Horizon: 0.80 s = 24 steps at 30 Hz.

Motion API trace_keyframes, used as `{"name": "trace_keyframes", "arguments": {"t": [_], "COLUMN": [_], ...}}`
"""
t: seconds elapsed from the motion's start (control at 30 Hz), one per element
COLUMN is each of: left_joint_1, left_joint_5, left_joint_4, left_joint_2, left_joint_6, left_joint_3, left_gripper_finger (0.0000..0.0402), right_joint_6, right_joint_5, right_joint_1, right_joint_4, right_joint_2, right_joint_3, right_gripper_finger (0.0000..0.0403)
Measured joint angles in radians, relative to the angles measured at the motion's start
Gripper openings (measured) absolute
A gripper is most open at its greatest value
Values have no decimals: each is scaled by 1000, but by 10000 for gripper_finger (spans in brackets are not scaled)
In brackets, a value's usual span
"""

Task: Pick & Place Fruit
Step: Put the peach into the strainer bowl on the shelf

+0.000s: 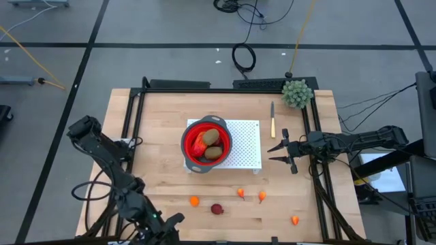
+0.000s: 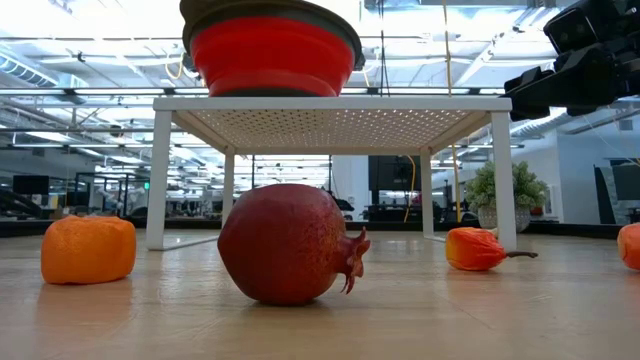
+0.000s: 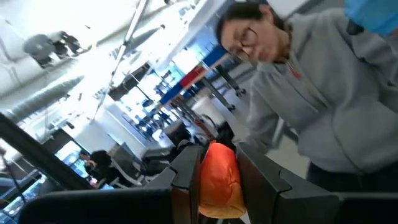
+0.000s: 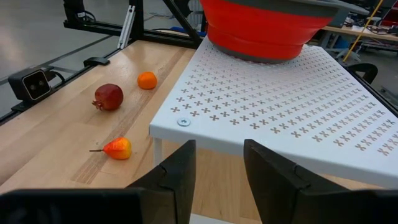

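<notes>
Left gripper [image 3: 217,180]: it is raised at the near-left corner of the table, tipped up toward the room. Its two dark fingers are closed on an orange fruit piece [image 3: 219,177]. A person in a grey top stands in the room behind it.

Small orange fruit [image 1: 194,201]: it sits on the wood near the front edge, left of the middle, close to the left arm.

Dark red pomegranate [image 1: 216,209]: it sits just right of that orange one, near the front edge. Its little crown points sideways.

Red bowl [image 1: 186,145]: it stands on the left end of the white rack [image 1: 248,146] in the middle of the table. It already holds two brown kiwis [image 1: 211,137] and a red-orange piece [image 1: 198,144].

Orange bits with stems: two [image 1: 240,193] [image 1: 262,197] lie in front of the rack, and one more [image 1: 294,220] lies toward the near-right corner.

Right gripper [image 1: 275,153]: it hangs by the right edge of the rack, pointing left at the bowl. Its jaws are partly open and hold nothing.

What matters next: the bowl is lower and to the right of the left gripper, so I think the held piece must go that way, over the rim. The right arm is closer to the stemmed bits.
</notes>
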Motion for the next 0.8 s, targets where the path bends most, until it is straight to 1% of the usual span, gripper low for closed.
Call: {"name": "trace_keyframes", "arguments": {"t": [0.4,0.57,0.73,0.8], "left_joint_1": [30,41,40,40], "left_joint_5": [-1,-2,-2,-31], "left_joint_4": [204,231,221,204], "left_joint_2": [0,0,0,0], "left_joint_6": [-7,-25,-34,-59], "left_joint_3": [0,0,0,0], "left_gripper_finger": [81,81,81,81], "right_joint_6": [0,0,0,0], "right_joint_5": [0,0,0,0], "right_joint_1": [0,0,0,0], "right_joint_4": [0,0,0,0], "right_joint_2": [0,0,0,0], "right_joint_3": [0,0,0,0], "right_gripper_finger": [130,130,130,130]}}
